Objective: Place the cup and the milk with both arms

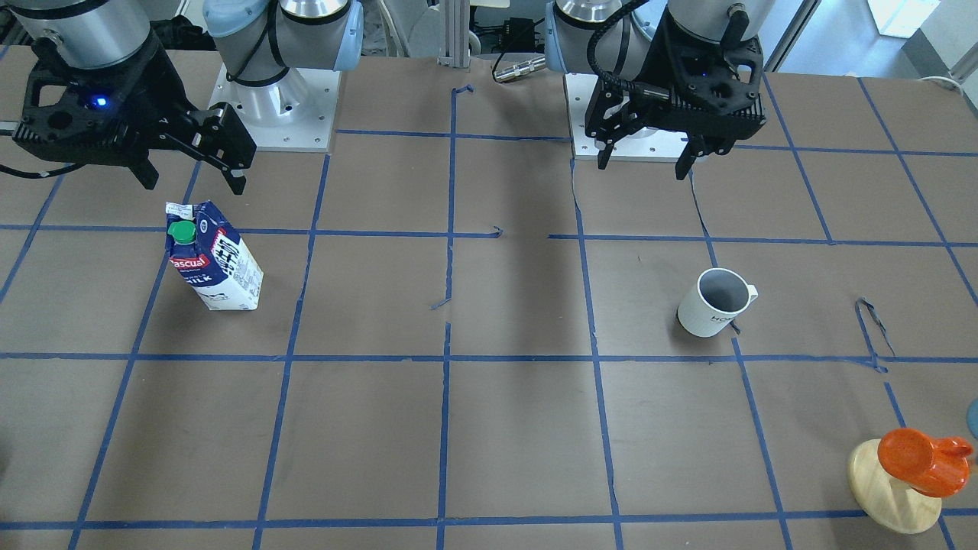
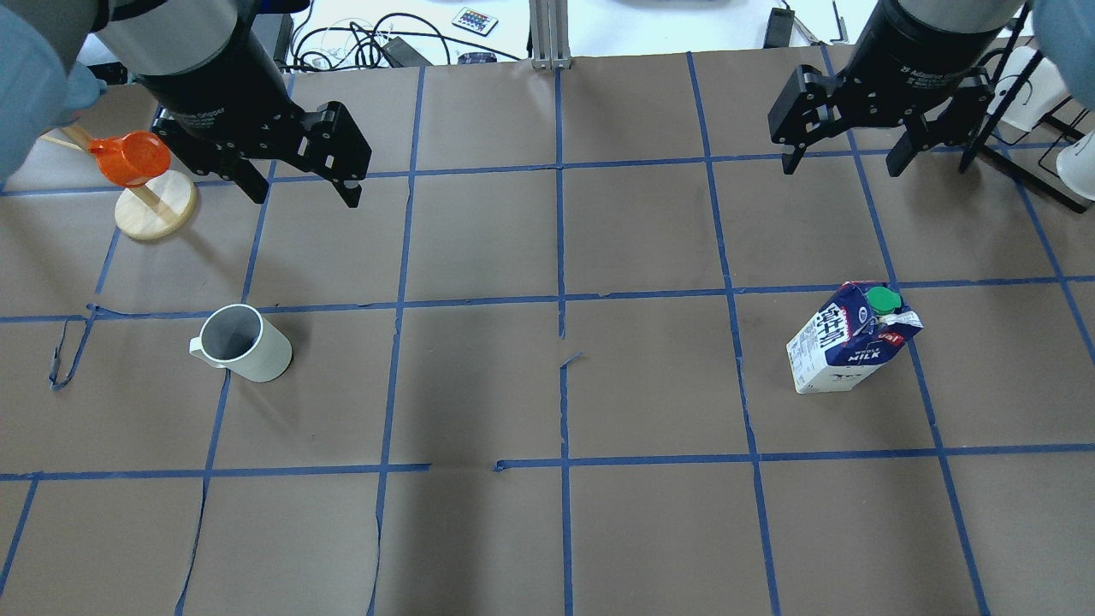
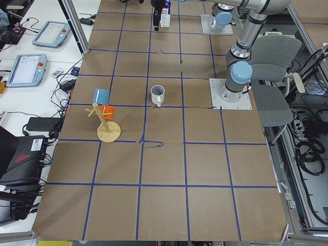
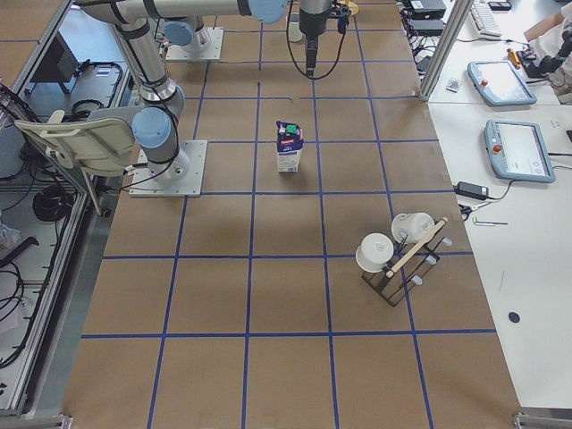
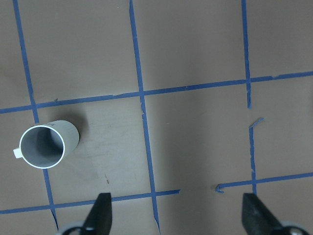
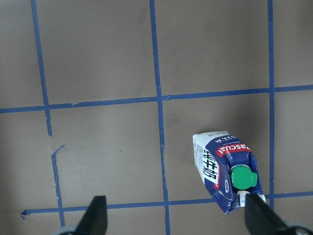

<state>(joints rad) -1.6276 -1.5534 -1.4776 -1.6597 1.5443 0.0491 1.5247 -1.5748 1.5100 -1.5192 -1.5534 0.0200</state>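
Observation:
The white cup point(image 1: 714, 305) stands upright on the brown table, handle to one side; it also shows in the overhead view point(image 2: 244, 344) and the left wrist view point(image 5: 46, 144). My left gripper point(image 2: 304, 197) hangs open and empty above and behind it point(image 1: 643, 168) point(image 5: 179, 215). The blue and white milk carton point(image 1: 214, 256) with a green cap stands upright on the other side point(image 2: 847, 338) point(image 6: 225, 171). My right gripper point(image 2: 841, 168) hangs open and empty above and behind it point(image 1: 193, 186) point(image 6: 177, 218).
A wooden stand point(image 2: 154, 210) with an orange cup point(image 2: 133, 158) stands in front of the white cup, off to one side. A black rack with white cups point(image 4: 398, 255) stands at the table's right end. Blue tape lines grid the table point(image 1: 519, 428).

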